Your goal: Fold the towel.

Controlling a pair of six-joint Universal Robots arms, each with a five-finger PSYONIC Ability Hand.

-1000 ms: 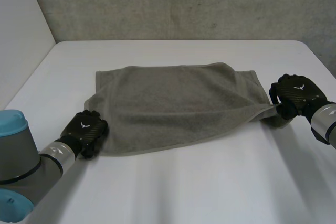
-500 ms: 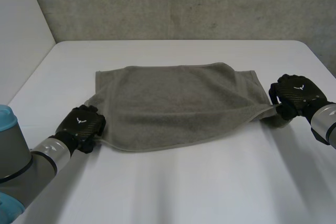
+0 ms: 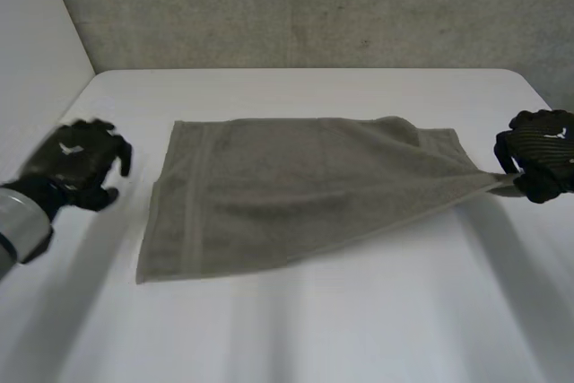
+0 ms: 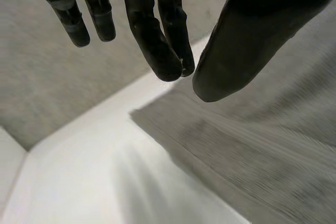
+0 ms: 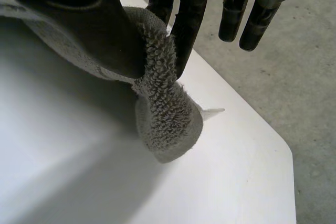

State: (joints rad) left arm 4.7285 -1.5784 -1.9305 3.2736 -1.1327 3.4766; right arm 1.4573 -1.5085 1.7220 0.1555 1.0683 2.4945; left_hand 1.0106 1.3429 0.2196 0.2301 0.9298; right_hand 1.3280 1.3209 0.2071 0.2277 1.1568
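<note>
A grey towel (image 3: 296, 195) lies spread on the white table (image 3: 359, 329). Its near left corner rests flat on the table. My left hand (image 3: 76, 163) hovers to the left of the towel, apart from it. In the left wrist view its fingers (image 4: 157, 35) hang fairly straight with nothing between them and the thumb, above the towel's edge (image 4: 262, 150). My right hand (image 3: 543, 154) is at the towel's right corner and pulls it taut. In the right wrist view the thumb (image 5: 94, 19) and fingers pinch that corner (image 5: 168, 119), whose tip hangs below the grip.
A grey concrete wall stands behind the table. The table's right edge (image 5: 262, 129) runs close under my right hand, with grey floor beyond it. Bare table lies in front of the towel.
My left hand has let go of the towel's near left corner and swung left and away. My right hand has moved right, dragging the towel to the right and stretching it.
</note>
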